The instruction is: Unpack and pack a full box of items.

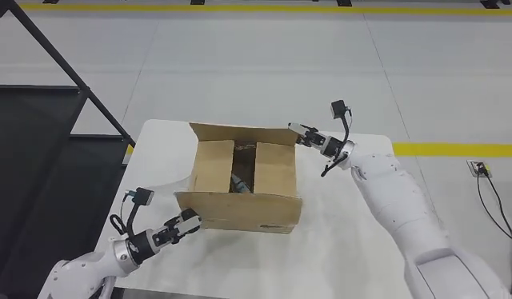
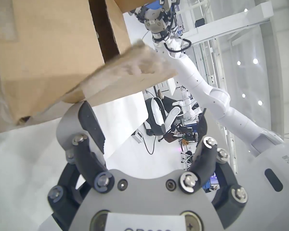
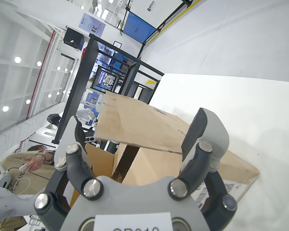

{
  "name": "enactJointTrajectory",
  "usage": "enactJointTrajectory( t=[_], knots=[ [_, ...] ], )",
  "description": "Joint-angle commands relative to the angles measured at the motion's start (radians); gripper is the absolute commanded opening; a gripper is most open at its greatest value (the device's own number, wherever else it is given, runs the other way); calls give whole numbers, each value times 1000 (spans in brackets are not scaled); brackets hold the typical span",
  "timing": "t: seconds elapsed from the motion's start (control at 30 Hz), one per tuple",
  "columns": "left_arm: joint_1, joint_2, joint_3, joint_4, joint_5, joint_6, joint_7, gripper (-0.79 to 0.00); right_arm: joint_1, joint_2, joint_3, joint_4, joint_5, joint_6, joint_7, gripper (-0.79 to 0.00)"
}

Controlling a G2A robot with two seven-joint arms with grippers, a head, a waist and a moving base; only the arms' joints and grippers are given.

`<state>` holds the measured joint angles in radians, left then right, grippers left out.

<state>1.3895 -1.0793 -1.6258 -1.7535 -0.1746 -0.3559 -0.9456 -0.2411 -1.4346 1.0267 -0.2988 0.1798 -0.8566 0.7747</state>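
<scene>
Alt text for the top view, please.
A cardboard box sits on a white table, its top flaps parted over a dark gap. The open left gripper is by its near left corner, the open right gripper at its far right corner.

Brown cardboard box (image 1: 240,195) upright at table centre; top flaps partly open; dark items inside gap.

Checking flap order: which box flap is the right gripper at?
The far flap: the open right gripper is at its right corner. The two inner flaps lie folded inward, and the near flap sticks out by the left gripper.
</scene>
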Motion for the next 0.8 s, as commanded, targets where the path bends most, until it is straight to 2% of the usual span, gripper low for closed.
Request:
enactJointTrajectory(
  t=[0.0, 0.27, 0.47, 0.77],
  knots=[
    [-13, -1, 10, -1, 10, 13, 30, 0, 3, 4, 7, -1, 12, -16, 26, 0],
    [-60, -4, 67, -7, 61, 57, 113, 0, 3, 22, 19, -76, 8, -60, 92, 0],
    [-96, -9, 117, 5, 85, 88, 174, 0, -21, 38, 21, -181, 5, -29, 159, 0],
    [-153, -20, 198, 24, 155, 126, 289, 0, -70, 59, 14, -354, -11, 276, 267, 0]
  ],
)
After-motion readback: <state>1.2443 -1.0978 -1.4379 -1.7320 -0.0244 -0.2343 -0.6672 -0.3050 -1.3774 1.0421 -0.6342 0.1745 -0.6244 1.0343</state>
